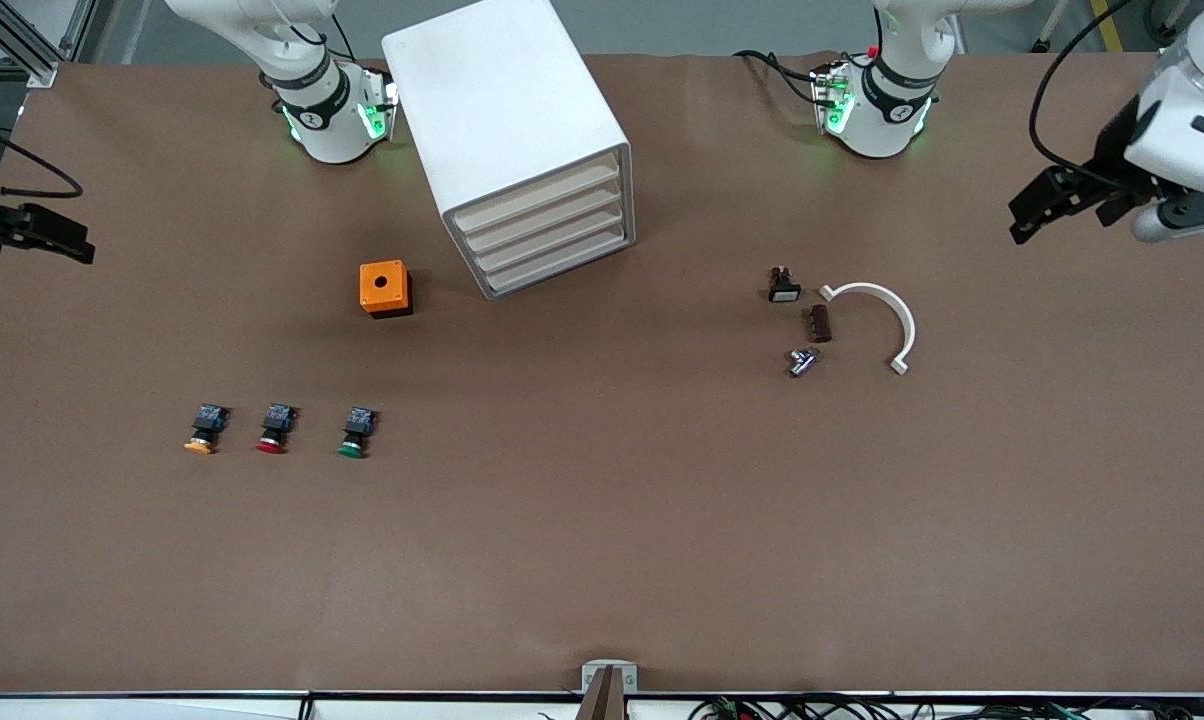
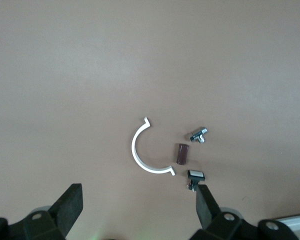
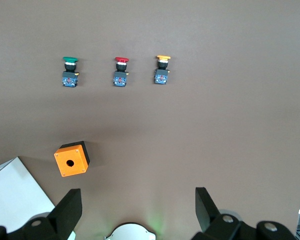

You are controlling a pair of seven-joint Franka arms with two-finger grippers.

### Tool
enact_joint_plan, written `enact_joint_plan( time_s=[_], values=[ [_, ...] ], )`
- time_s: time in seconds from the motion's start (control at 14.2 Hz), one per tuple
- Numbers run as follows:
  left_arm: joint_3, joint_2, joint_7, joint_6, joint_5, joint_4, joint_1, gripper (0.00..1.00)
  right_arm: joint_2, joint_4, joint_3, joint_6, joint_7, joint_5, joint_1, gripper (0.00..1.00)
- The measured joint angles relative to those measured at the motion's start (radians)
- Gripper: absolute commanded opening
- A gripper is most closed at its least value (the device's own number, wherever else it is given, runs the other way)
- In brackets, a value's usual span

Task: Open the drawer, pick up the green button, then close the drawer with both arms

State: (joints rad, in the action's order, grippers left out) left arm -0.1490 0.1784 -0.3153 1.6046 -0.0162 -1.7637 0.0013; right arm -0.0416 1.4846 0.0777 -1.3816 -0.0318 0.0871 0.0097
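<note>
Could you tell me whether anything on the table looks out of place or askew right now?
The white cabinet sits turned at an angle to the table's edge, all four drawers shut. The green button lies out on the table beside the red and yellow ones, not in a drawer.

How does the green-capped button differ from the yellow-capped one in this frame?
The green-capped button has a green cap; the yellow-capped button has a yellow-orange one. In their row, the green one lies at the end toward the left arm's side, nearest the orange box; the yellow one lies at the end toward the right arm's side, with the red-capped button between them. Both lie on their sides on the table, same shape, dark bodies, caps toward the front camera.
</note>
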Motion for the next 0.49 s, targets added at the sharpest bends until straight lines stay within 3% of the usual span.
enact_joint_plan(
  time_s=[0.49],
  values=[
    [0.0,0.004,0.004,-0.021,0.0,-0.012,-0.002,1.0,-0.008,-0.023,-0.003,0.009,0.001,-0.033,-0.001,1.0]
  ],
)
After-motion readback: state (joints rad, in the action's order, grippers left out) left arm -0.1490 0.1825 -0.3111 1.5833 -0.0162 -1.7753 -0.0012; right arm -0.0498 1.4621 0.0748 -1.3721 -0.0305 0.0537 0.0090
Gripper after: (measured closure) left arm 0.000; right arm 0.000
